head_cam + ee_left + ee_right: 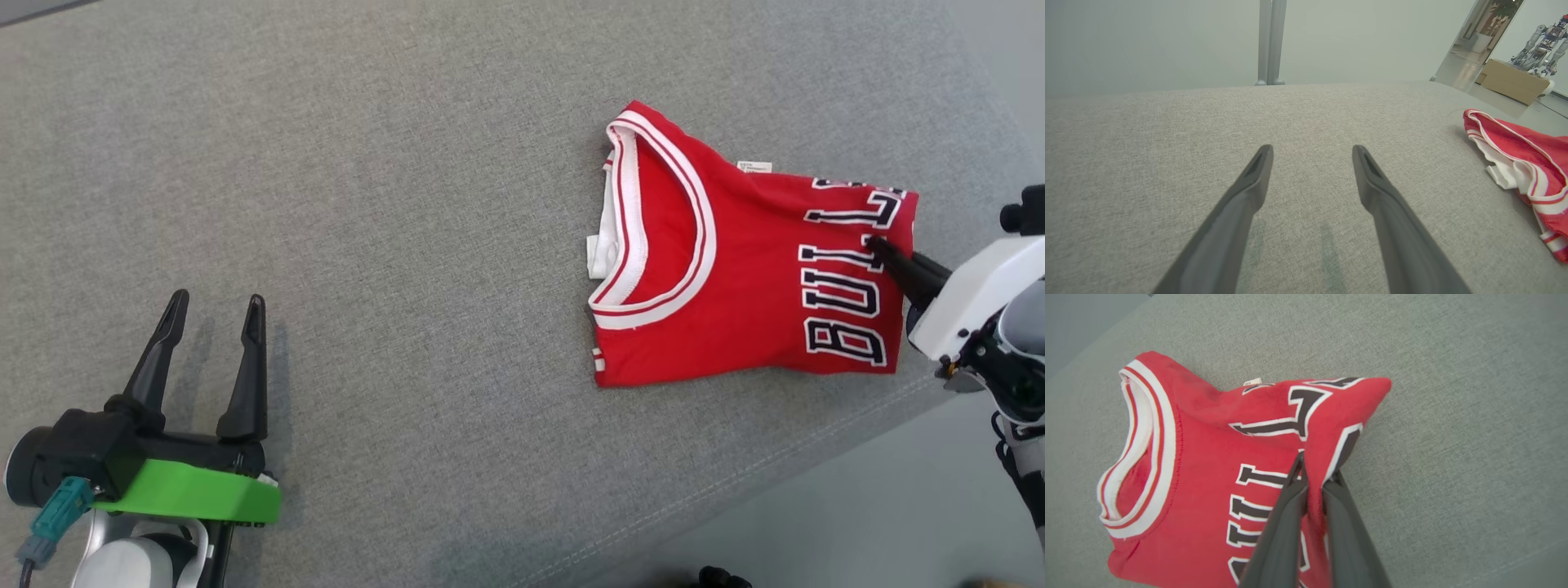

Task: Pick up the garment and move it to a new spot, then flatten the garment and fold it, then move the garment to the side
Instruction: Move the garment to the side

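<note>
Pinching a fold of the red basketball jersey at its lettered edge, the right gripper fingers grasp it on the grey surface; the left gripper fingers stand spread, empty, well apart.

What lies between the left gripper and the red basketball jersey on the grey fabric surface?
Nothing. In the head view, a bare grey woven fabric surface runs from the open left gripper to the red white-trimmed jersey.
</note>
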You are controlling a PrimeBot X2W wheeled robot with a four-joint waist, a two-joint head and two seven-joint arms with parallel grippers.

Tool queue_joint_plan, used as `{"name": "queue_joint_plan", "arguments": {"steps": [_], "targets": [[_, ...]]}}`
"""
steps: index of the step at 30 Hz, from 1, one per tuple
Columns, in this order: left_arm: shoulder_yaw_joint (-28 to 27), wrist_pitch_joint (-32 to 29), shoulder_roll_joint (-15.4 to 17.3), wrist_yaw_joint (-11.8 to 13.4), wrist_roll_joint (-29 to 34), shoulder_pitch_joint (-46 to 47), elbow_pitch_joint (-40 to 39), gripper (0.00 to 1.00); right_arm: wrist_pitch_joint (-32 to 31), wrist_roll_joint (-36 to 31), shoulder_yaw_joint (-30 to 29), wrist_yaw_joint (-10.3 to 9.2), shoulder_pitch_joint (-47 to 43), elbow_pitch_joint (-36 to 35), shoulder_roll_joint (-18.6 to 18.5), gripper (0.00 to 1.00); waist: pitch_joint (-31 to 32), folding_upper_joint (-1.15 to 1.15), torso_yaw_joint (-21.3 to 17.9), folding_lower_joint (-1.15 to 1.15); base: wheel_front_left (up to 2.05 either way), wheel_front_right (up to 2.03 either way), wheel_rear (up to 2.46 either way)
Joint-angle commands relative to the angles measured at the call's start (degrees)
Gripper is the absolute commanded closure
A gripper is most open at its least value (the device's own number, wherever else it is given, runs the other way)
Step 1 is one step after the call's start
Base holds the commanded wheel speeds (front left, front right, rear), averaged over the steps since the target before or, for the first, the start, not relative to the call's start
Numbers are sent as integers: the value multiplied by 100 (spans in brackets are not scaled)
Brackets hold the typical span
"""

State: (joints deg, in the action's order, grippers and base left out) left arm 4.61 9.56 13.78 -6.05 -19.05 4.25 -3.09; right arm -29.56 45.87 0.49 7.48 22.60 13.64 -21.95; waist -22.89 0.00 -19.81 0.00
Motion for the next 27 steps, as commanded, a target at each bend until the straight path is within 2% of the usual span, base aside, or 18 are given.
{"name": "queue_joint_plan", "arguments": {"steps": [1,7,10,19,27], "targets": [[2,-32,81,19,28,71,-62,0,173,-168,97,2,219,72,-75,100,-249,0,-69,0,0,0,0],[5,-181,171,56,46,119,-282,0,639,-1081,477,1,1184,661,-405,100,-543,0,241,0,0,0,0],[-5,-257,263,65,75,108,-359,0,776,-1539,422,-1,1830,1155,-502,100,-689,0,437,0,0,0,0],[-165,-312,409,148,-18,-45,-587,0,945,-2784,-84,-2,3185,2408,-1079,100,-978,0,1015,0,0,0,0],[-192,-328,438,211,-44,-128,-749,0,1029,-3397,-776,-2,3573,3132,-1476,100,-1203,0,1165,0,0,0,0]]}}
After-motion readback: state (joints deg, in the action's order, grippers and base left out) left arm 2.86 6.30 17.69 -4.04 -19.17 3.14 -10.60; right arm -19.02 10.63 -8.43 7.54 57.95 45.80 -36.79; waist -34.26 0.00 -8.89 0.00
